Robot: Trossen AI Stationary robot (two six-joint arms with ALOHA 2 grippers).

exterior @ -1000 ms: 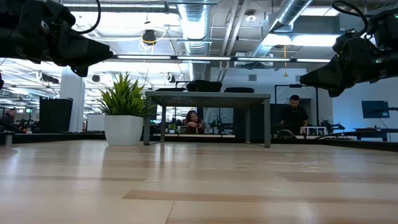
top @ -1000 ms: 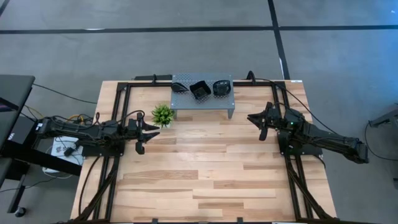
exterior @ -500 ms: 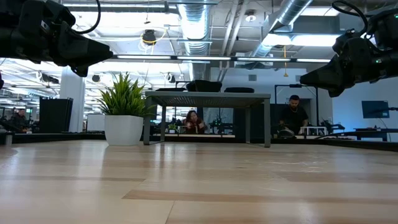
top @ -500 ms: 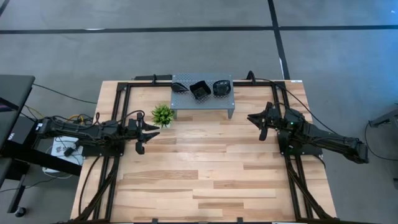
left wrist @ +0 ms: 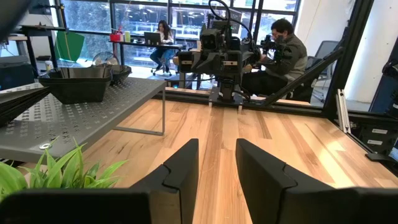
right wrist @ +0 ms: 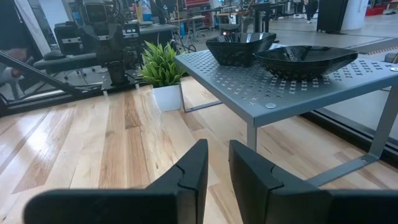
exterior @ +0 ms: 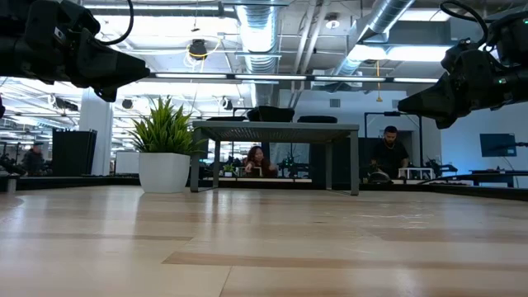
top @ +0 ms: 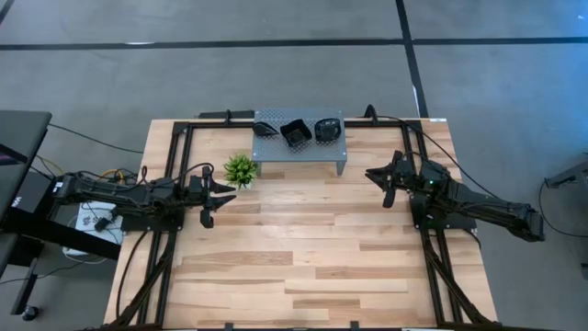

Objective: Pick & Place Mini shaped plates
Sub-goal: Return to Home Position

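change: nothing on the rig. Both arms sit just as they did a second ago, and the only motion is a person (exterior: 34,157) crossing the room far behind.
meaning: I read this as homing finished, or near enough. No plates are left on the bench (top: 303,262), so the placing looks done.
left hand (left wrist: 216,151): 9 o'clock side of the bench, raised off the wood, pointing toward centre. Fingers spread with a clear gap and nothing between them.
right hand (right wrist: 217,151): 3 o'clock side, also raised, pointing toward centre. Fingers parted by a narrower gap, empty.
plates: all on the stand (top: 312,153) at 12 o'clock, in stacks.
square stack (top: 295,132): middle of the stand. Deep, squarish, wavy rim, nested tight.
leaf stack (top: 326,130): 3 o'clock end. Shallower, oval running to a point, edges layered.
third stack (top: 266,130): 9 o'clock end. Flat and dark; I can't tell its shape.
plate material: glossy black with hard highlights. Likely glazed ceramic or melamine, slick to grip.
stand material: grey sheet metal, perforated top, thin bent legs, matte.
plant (top: 241,168): small, spiky green leaves in a white pot, just off the stand's 9 o'clock leg toward 7 o'clock. Untouched.
bench surface: pale wood planks, smooth, satin sheen, black frame rails along the sides.
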